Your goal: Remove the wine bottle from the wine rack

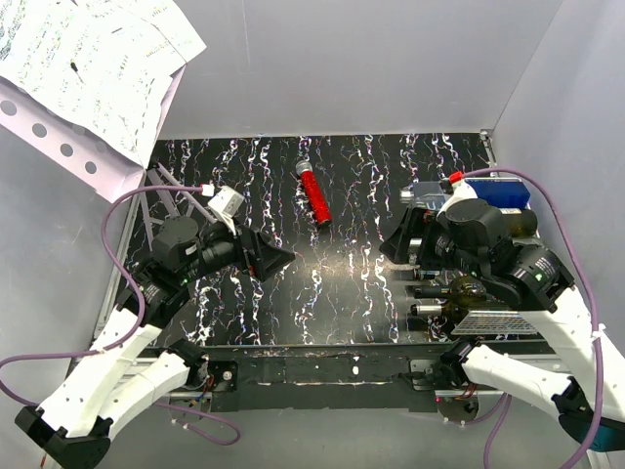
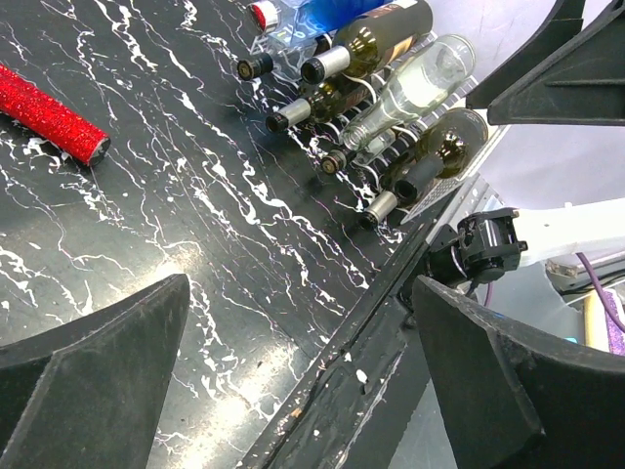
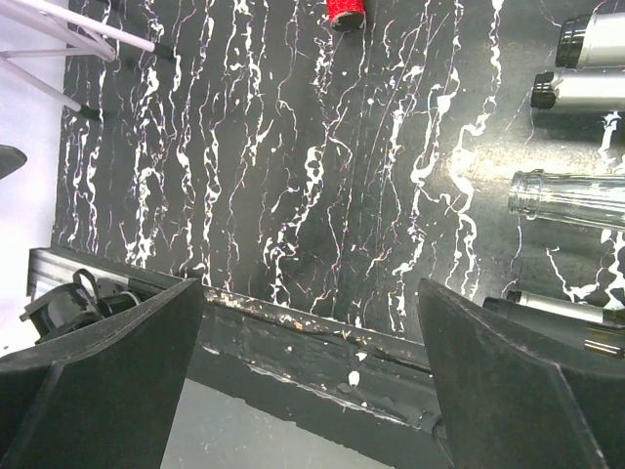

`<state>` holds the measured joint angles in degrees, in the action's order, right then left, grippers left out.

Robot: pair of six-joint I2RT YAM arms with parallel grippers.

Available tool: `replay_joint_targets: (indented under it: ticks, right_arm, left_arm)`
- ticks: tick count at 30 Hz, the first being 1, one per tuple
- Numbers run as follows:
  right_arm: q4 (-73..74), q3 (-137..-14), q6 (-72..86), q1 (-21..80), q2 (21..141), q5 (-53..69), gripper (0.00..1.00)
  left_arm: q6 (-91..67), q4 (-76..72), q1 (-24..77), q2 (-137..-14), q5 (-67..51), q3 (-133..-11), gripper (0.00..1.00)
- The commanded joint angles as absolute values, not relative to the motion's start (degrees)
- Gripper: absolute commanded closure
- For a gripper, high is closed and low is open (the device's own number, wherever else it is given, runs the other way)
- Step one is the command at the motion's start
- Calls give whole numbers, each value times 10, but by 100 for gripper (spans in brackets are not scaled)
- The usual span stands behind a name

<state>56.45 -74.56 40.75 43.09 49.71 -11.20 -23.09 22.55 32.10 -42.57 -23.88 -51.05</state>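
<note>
The white wire wine rack [image 1: 493, 320] sits at the right of the table, under my right arm. Several wine bottles lie on it side by side, necks pointing left: dark ones [image 2: 381, 44] and a clear one [image 2: 415, 93]. In the right wrist view their necks [image 3: 566, 200] line the right edge. My right gripper [image 1: 395, 242] [image 3: 311, 293] hangs open just left of the necks, touching nothing. My left gripper [image 1: 273, 256] [image 2: 301, 293] is open over the table's left-centre, far from the rack.
A red glittery cylinder [image 1: 313, 193] [image 2: 49, 112] lies on the black marbled table at centre back. A blue bottle with a red cap [image 1: 455, 179] lies on the back end of the rack. White stand legs [image 3: 68, 29] and hanging paper sheets [image 1: 98, 59] are at the left. Grey walls enclose the table.
</note>
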Motion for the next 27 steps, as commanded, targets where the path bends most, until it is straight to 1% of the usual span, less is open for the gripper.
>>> replay_joint_targets:
  ticks: [1, 6, 9, 12, 14, 16, 17, 19, 23, 26, 27]
  right_arm:
    - [537, -759, 423, 428, 493, -119, 2]
    - [471, -731, 416, 428, 472, -142, 2]
    - [428, -715, 389, 428, 459, -199, 2]
    - [321, -681, 264, 428, 446, -248, 3]
    - [241, -652, 141, 428, 446, -268, 8]
    - [180, -628, 29, 428, 460, -318, 9]
    - [165, -630, 2, 423, 479, -360, 8]
    - [156, -652, -99, 397, 521, -387, 8]
    - [148, -676, -229, 335, 582, -339, 9]
    - [184, -692, -321, 309, 615, -243, 9]
    - [187, -691, -356, 309, 625, -235, 9]
  left_arm:
    - [-205, 236, 319, -413, -226, -519, 2]
    - [-178, 238, 319, -412, -201, -500, 2]
    - [-164, 237, 319, -403, -181, -477, 2]
    - [-155, 221, 319, -384, -173, -440, 2]
    - [-150, 202, 319, -370, -171, -405, 2]
    - [-146, 184, 319, -364, -172, -389, 2]
    - [-142, 184, 319, -367, -174, -392, 2]
    - [-140, 191, 319, -376, -165, -402, 2]
    - [-134, 198, 319, -379, -171, -404, 2]
    - [-134, 194, 319, -369, -179, -399, 2]
    - [-135, 194, 318, -367, -184, -397, 2]
